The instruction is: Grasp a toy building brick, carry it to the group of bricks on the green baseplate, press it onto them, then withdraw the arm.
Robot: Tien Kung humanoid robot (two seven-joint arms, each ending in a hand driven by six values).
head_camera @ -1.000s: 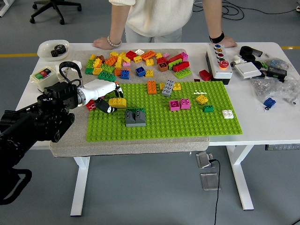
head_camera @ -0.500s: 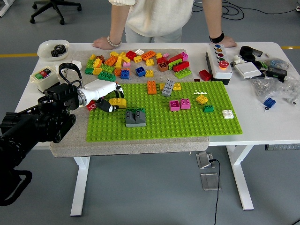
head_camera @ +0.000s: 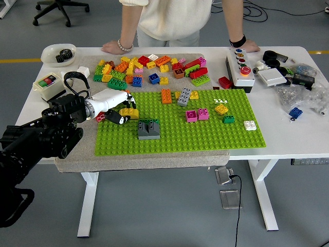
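Note:
My left hand (head_camera: 123, 110) reaches in from the left over the left edge of the green baseplate (head_camera: 205, 136). Its black fingers (head_camera: 130, 101) and thumb curl around a yellow brick (head_camera: 129, 112) that rests on the plate. A small red brick (head_camera: 99, 116) lies just under the wrist. On the plate stand a dark grey and green block (head_camera: 148, 128), magenta bricks (head_camera: 197, 114), a grey brick (head_camera: 184, 96) and an orange brick (head_camera: 166, 95). My right arm is out of view.
A pile of loose bricks (head_camera: 149, 68) lies behind the plate. A button box (head_camera: 240, 67) stands at the right, a switch box (head_camera: 47, 85) and a white bowl (head_camera: 57, 53) at the left. A person's hands (head_camera: 110, 47) rest on the far edge.
My left arm has shifted very slightly; the hand stays around the yellow brick in the same spot.

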